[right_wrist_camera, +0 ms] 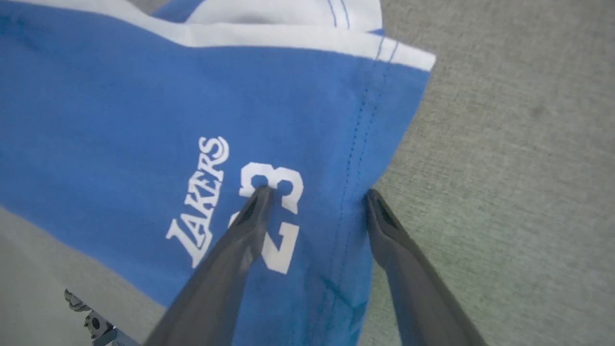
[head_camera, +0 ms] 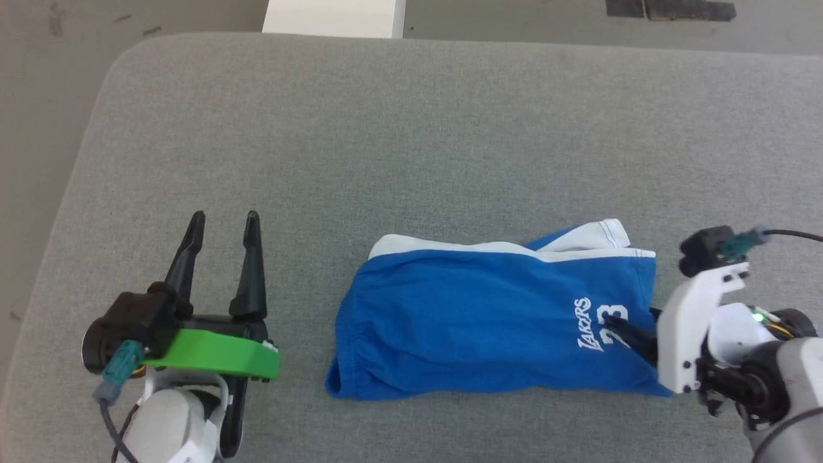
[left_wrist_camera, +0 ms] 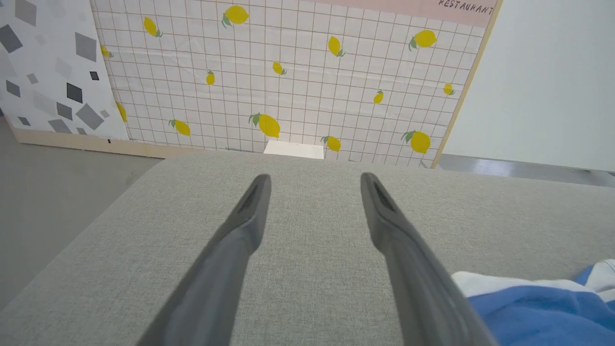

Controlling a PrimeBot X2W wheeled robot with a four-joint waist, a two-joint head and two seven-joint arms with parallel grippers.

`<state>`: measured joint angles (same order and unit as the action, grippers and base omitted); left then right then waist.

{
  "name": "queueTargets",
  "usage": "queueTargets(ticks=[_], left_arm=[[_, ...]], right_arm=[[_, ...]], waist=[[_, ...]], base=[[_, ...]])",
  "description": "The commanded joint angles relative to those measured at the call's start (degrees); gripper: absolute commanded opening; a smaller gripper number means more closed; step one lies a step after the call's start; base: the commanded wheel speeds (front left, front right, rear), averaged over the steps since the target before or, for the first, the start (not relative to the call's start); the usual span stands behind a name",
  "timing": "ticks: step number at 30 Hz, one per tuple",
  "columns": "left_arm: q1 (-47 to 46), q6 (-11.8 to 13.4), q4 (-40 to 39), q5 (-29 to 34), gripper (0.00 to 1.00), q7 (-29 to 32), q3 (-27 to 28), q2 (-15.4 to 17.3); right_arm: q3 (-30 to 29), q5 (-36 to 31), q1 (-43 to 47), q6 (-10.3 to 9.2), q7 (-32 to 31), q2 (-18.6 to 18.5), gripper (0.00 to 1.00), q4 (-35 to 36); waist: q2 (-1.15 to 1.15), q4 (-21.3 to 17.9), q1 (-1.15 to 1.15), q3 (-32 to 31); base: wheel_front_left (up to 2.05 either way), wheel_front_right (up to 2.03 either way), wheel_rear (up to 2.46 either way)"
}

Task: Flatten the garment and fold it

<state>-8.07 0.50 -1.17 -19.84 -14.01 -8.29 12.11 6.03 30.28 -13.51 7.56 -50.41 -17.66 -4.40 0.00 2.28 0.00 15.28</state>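
Right pincer (right_wrist_camera: 317, 192): spread. In its wrist view one finger lies over the "23" of the lettering (right_wrist_camera: 235, 202), and the other stands at the hem (right_wrist_camera: 355, 158), just where cloth meets table (right_wrist_camera: 504, 144). Nothing is pinched. I cannot tell whether the outer finger touches the table or has got under the hem. In the head view this pincer (head_camera: 633, 325) reaches in from the right end of the shorts (head_camera: 476, 321), fingers pointing left along them.

My reading: it straddles the hem so that closing would take that end, either to draw it taut or to carry it over toward the waistband (head_camera: 344, 341).

Shorts: on the table, right of centre and toward the near edge, lying long-ways left to right. The waistband is at the left and the hem at the right. They look doubled, one leg over the other, with the white stripe (head_camera: 463, 247) along the far edge and a corner of the lower layer poking out at the far right. The surface is mostly smooth, with slight bunching at the waistband.

Left pincer (head_camera: 225, 218): spread, empty, over bare table well left of the shorts. Its wrist view (left_wrist_camera: 314, 178) catches the shorts (left_wrist_camera: 538, 307) only at the lower right. I judge it is kept clear so the cloth is not disturbed.

Risk: closing might take the top layer alone.
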Motion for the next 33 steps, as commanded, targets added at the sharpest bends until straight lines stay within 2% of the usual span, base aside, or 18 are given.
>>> queueTargets(ticks=[1, 10, 11, 12, 13, 19, 24, 33], left_arm=[[-1.3, 0.0, 0.3, 0.9, 1.00, -0.6, -0.1, -0.4], [-1.4, 0.0, 1.0, 2.4, 1.00, -1.0, 0.0, -2.4], [-1.4, -0.1, 0.9, 2.4, 1.00, -1.0, 0.1, -2.6], [-1.3, -0.1, 0.8, 2.5, 1.00, -1.0, 0.3, -2.8], [-1.2, -0.1, 0.7, 2.6, 1.00, -1.0, 0.4, -3.0], [-0.5, -0.6, 0.3, 3.1, 1.00, -1.0, 1.1, -4.0], [-0.2, -1.3, -0.1, 3.5, 1.00, -1.0, 1.4, -4.7], [0.7, -2.1, 0.1, 3.9, 1.00, -1.0, 2.1, -5.5]], right_arm=[[1.4, 0.6, -1.3, -0.08, -0.1, 0.1, 1.00, -0.8], [6.6, 2.0, -4.2, -0.08, 1.4, -0.2, 1.00, -4.5], [6.8, 2.0, -4.4, -0.08, 1.6, -0.4, 0.42, -4.8], [6.8, 2.1, -4.7, -0.08, 2.0, -0.7, 0.05, -5.1], [6.8, 2.2, -4.8, -0.08, 2.3, -0.9, 0.00, -5.4], [4.4, 2.6, -4.8, -0.08, 3.8, -2.5, 0.00, -6.7], [0.1, 2.4, -3.4, -0.08, 3.5, -4.8, 0.00, -7.2], [-9.1, -3.6, -0.9, -0.08, 0.7, -9.0, 0.00, -8.4]], waist=[[0.00, 0.2, 0.00, 0.5], [0.00, 0.5, 0.00, 1.1], [0.00, 0.5, 0.00, 1.2], [0.00, 0.5, 0.00, 1.2], [0.00, 0.5, 0.00, 1.2], [0.00, 0.0, 0.00, 0.6], [0.00, -0.3, 0.00, 0.1], [0.00, -1.1, 0.00, -1.0]], base=[[0.00, 0.00, 0.00], [0.00, 0.00, 0.00], [0.00, 0.00, 0.00], [0.00, 0.00, 0.00], [0.00, 0.00, 0.00], [0.00, 0.00, 0.00], [0.00, 0.00, 0.00], [0.00, 0.00, 0.00]])
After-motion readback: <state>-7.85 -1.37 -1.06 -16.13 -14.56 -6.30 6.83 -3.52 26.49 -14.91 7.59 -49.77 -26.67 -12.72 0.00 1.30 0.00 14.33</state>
